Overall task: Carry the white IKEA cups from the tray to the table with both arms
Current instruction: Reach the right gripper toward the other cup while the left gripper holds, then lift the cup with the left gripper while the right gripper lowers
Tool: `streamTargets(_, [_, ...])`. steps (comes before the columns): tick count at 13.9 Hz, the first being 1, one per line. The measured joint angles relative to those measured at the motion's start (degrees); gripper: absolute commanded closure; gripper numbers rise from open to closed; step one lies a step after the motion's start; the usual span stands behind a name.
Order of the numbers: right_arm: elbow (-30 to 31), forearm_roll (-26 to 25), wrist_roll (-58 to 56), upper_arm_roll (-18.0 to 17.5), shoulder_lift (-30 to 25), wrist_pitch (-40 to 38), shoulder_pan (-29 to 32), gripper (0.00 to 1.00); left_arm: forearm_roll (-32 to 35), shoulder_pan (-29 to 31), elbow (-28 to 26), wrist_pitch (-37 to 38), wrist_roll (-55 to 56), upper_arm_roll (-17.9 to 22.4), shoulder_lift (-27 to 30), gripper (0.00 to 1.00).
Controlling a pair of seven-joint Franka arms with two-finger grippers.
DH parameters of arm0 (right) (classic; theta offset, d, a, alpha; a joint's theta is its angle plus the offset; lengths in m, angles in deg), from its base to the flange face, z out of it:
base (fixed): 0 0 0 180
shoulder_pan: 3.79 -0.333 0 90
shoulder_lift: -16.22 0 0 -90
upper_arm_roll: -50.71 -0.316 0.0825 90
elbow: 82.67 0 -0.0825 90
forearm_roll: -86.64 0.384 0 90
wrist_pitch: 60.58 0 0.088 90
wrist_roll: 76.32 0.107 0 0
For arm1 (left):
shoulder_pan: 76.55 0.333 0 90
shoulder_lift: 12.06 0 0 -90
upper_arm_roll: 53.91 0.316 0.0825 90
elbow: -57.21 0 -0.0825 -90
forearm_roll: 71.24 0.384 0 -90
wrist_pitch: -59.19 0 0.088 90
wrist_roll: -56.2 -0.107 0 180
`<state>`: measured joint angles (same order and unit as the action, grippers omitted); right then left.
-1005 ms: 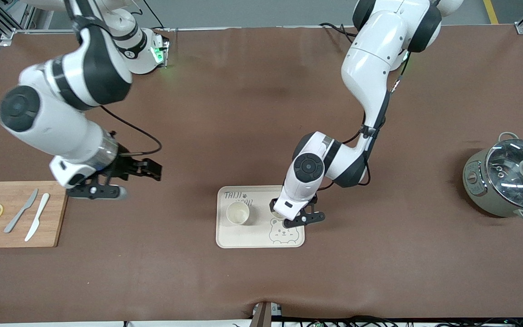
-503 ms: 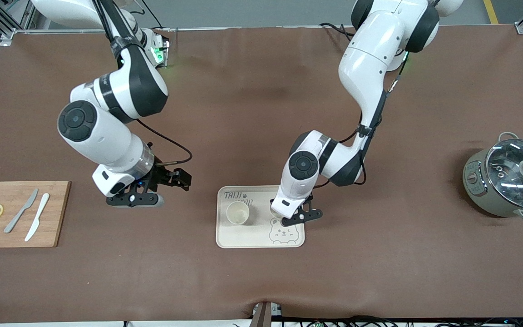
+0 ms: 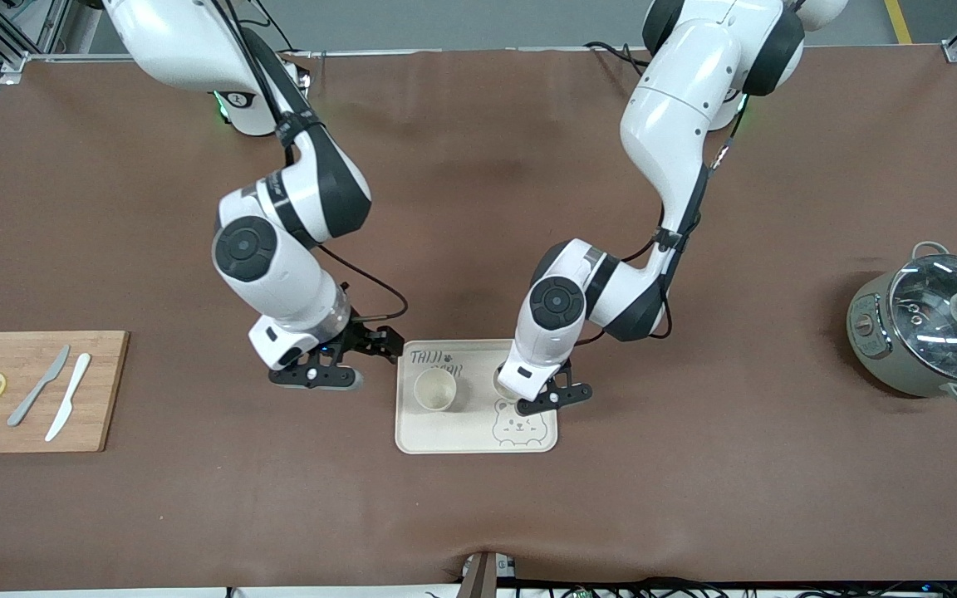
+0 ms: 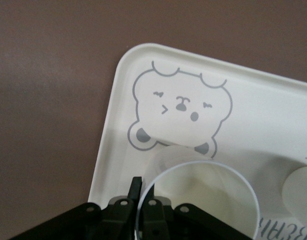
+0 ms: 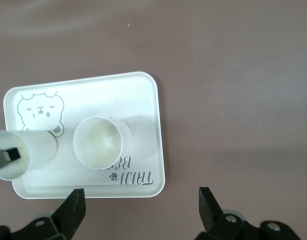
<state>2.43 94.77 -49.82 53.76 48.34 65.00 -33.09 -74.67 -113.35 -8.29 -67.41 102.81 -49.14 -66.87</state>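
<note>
A cream tray (image 3: pixel 429 433) with a bear print lies mid-table. One white cup (image 3: pixel 434 389) stands upright in it toward the right arm's end; the right wrist view shows it too (image 5: pixel 97 142). My left gripper (image 3: pixel 520 397) is shut on the rim of the second white cup (image 3: pixel 503 382), which is over the tray beside the bear. The left wrist view shows the fingers (image 4: pixel 137 187) pinching that rim (image 4: pixel 193 172). I cannot tell if this cup touches the tray. My right gripper (image 3: pixel 377 365) is open and empty, just off the tray's edge (image 5: pixel 143 100).
A wooden cutting board (image 3: pixel 96 399) with two lemon slices and two knives lies at the right arm's end. A grey-green pot with a glass lid (image 3: pixel 935 328) stands at the left arm's end. Brown table surrounds the tray.
My right arm has swung from beside the cutting board across to the tray's edge, gripper still open. My left gripper has stayed at the tray with its cup.
</note>
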Motion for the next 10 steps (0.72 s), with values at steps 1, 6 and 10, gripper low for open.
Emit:
streamTargets(1, [0.0, -0.4, 0.0, 0.0, 0.6, 0.1, -0.4, 0.0, 0.0, 0.6, 0.6, 2.5, 0.0, 0.2, 1.2, 1.0])
streamTargets(6, [-0.4, -1.5, 0.0, 0.1, 3.5, 3.8, -1.8, 0.0, 0.3, 7.9, 1.3, 28.4, -13.2, 0.7, 17.0, 1.0])
streamTargets(10, [-2.7, -1.6, 0.0, 0.1, 5.8, 4.3, -2.4, 0.0, 0.4, 15.1, -9.7, 31.1, -28.3, 0.8, 30.6, 1.0])
